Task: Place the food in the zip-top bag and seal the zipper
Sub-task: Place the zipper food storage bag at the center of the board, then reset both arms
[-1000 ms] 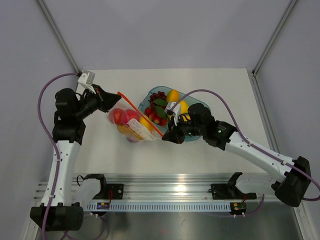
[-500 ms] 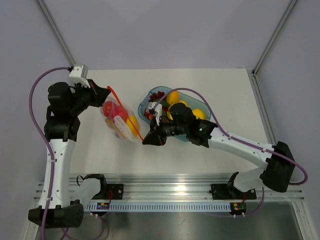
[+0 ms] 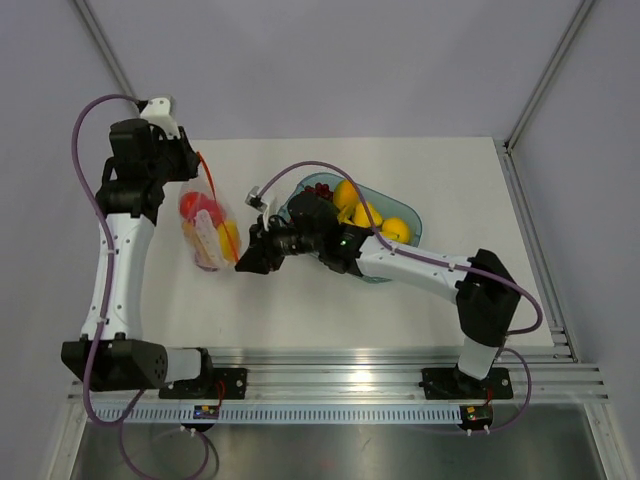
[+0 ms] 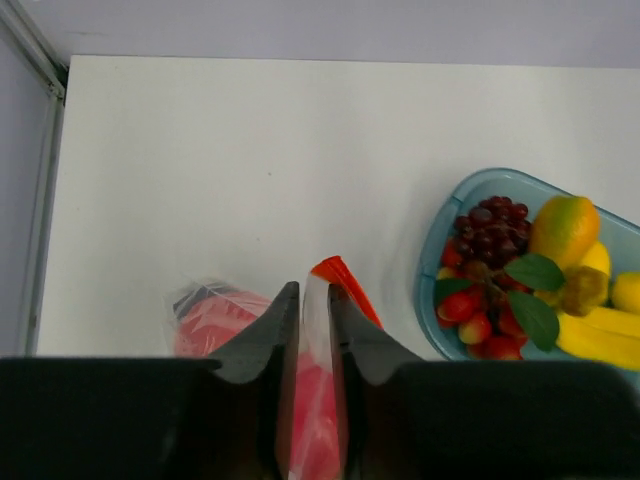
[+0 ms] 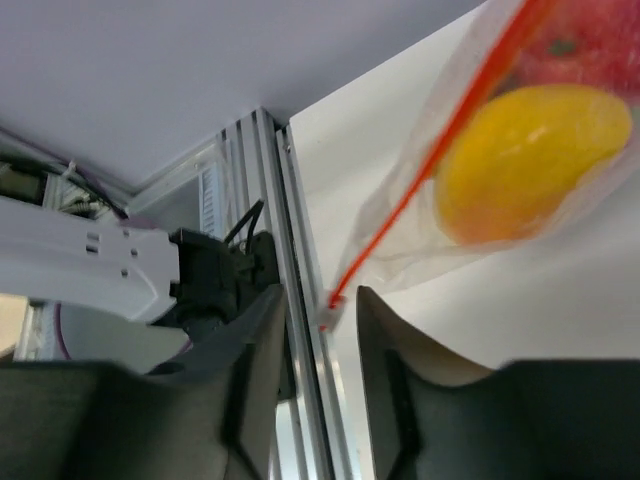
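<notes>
Zip-top bag (image 3: 205, 232) sits at the left side of the table (image 3: 400, 320), stretched between your 2 grippers, with red and yellow food (image 5: 520, 160) inside. Your left gripper (image 4: 313, 292) is opening around the bag's clear film beside the zipper (image 5: 432, 150). The zipper's other end lies between the fingertips of your right gripper (image 5: 320, 295), which stand slightly apart; you cannot tell whether they clamp it.

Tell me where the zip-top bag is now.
In the top view, the zip-top bag is left of the blue tray, its top between the left gripper's fingers, the right gripper at its near corner.
</notes>
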You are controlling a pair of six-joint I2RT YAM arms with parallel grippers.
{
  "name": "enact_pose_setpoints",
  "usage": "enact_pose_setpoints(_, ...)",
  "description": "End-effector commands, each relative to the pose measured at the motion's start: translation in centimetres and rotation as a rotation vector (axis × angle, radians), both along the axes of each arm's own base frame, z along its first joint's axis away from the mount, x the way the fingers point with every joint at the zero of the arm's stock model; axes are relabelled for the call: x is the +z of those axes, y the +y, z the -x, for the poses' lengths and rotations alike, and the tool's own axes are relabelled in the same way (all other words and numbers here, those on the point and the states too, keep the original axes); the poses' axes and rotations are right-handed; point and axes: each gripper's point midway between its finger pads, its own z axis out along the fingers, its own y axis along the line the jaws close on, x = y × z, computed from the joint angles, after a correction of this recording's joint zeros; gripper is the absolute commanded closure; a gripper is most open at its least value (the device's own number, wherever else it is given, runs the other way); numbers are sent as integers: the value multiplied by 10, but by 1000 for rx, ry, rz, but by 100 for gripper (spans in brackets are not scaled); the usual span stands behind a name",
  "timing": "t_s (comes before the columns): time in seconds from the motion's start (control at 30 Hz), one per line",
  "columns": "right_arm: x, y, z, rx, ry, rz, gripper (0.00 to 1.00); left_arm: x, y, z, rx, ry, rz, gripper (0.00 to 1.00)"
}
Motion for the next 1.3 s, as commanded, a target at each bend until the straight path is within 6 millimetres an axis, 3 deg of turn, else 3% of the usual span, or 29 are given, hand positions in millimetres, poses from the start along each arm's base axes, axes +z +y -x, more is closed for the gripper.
enact_pose_setpoints(0.0,14,14,-40,-126,-7,11,54,42,19,-56,70,-142,-33,59)
enact_pose_setpoints(0.07,7,11,-53,-170,22,53,31,18,15,-72,50,-36,-7,30)
enact_pose_setpoints(0.1,7,6,-62,-222,16,63,24,29,10,-72,29,-43,11,17)
enact_pose_setpoints(0.13,13,-1,-64,-255,1,63,18,24,9,-72,27,-21,23,12)
enact_pose_setpoints(0.17,4,-9,-68,-293,-2,86,2,28,7,-70,25,-30,36,7)
enact_pose_setpoints(0.23,3,-30,-78,-400,-34,106,1,30,3,-65,13,-53,51,2)
enact_pose_setpoints(0.3,3,-47,-90,-498,-69,134,1,40,-3,-52,-4,-84,73,1)
enact_pose_setpoints(0.33,6,-58,-89,-525,-75,151,1,33,-7,-48,-13,-70,83,1)
enact_pose_setpoints(0.4,9,-85,-104,-668,-103,202,1,39,-13,-33,-24,-86,107,1)
enact_pose_setpoints(0.43,10,-94,-107,-711,-110,222,1,26,-16,-29,-23,-56,123,1)
enact_pose_setpoints(0.53,11,-132,-122,-900,-110,297,1,23,-24,-6,-37,-54,142,1)
enact_pose_setpoints(0.6,14,-156,-132,-1029,-116,324,1,2,-30,6,-37,-2,159,1)
enact_pose_setpoints(0.63,15,-166,-130,-1057,-120,354,1,5,-30,16,-29,-13,166,1)
enact_pose_setpoints(0.67,16,-173,-130,-1086,-117,367,1,-11,-34,22,-25,23,160,1)
enact_pose_setpoints(0.77,18,-203,-131,-1186,-153,438,1,-18,-35,42,-5,23,150,1)
enact_pose_setpoints(0.8,19,-215,-133,-1239,-177,462,0,-34,-39,49,-12,54,148,1)
enact_pose_setpoints(0.87,17,-231,-130,-1277,-193,502,0,-40,-39,62,16,48,156,1)
enact_pose_setpoints(0.9,19,-242,-128,-1310,-208,525,1,-62,-45,68,3,87,156,1)
enact_pose_setpoints(1.0,15,-259,-122,-1353,-214,555,1,-75,-45,83,28,81,165,1)
enact_pose_setpoints(1.03,9,-269,-117,-1362,-213,591,0,-92,-44,88,40,110,171,1)
enact_pose_setpoints(1.1,-1,-287,-107,-1401,-190,615,0,-95,-41,92,66,79,184,1)
enact_pose_setpoints(1.13,-7,-291,-103,-1406,-183,623,0,-113,-39,96,82,109,185,1)
enact_pose_setpoints(1.2,-13,-303,-94,-1431,-153,606,1,-120,-36,101,104,117,186,1)
enact_pose_setpoints(1.27,-34,-314,-84,-1448,-118,627,0,-129,-35,105,109,134,189,1)
